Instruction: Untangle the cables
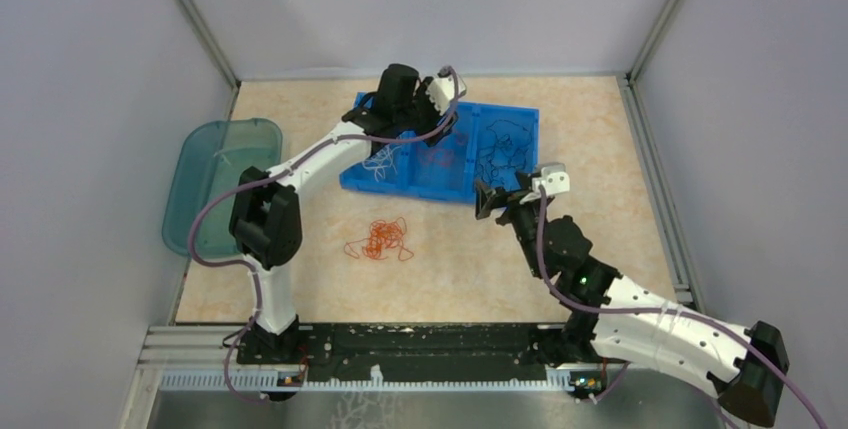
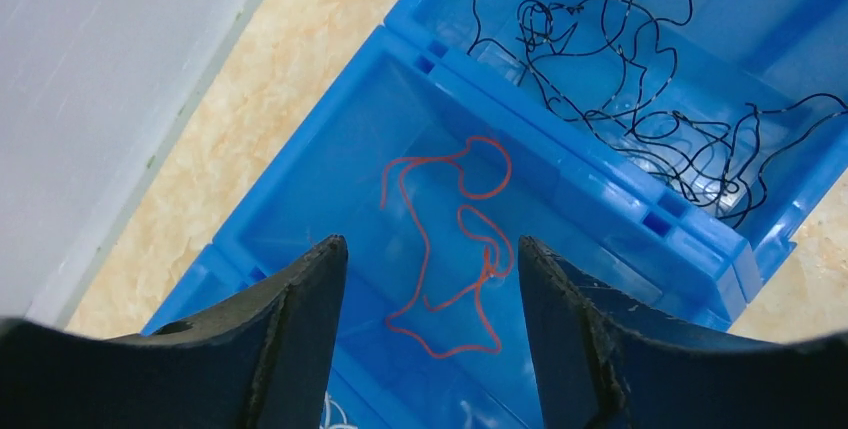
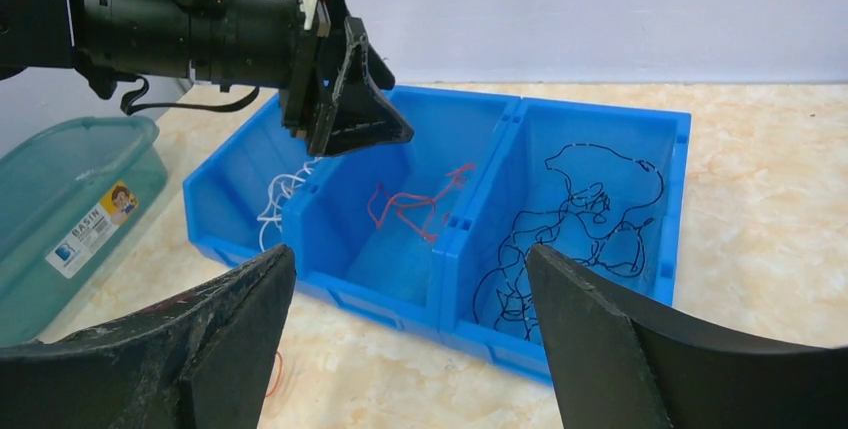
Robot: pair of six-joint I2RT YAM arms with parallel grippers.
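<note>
Cables sorted by colour in a blue three-compartment bin (image 1: pixel 505 109): white strands (image 3: pixel 275 201) at one end, a red strand (image 2: pixel 447 249) in the middle, black strands (image 2: pixel 620 99) at the other end. The top view shows a red-orange tangle (image 1: pixel 378 239) loose on the worktop (image 1: pixel 600 239).

Left gripper (image 2: pixel 430 244) over the middle compartment, jaws apart, holding nothing. Right gripper (image 3: pixel 410 254) near the bin, jaws wide, empty.

Worktop beige, marbled; walls pale grey. Teal lidded tub (image 1: pixel 215 184) at left edge. In the top view the left arm hides part of the white compartment.
</note>
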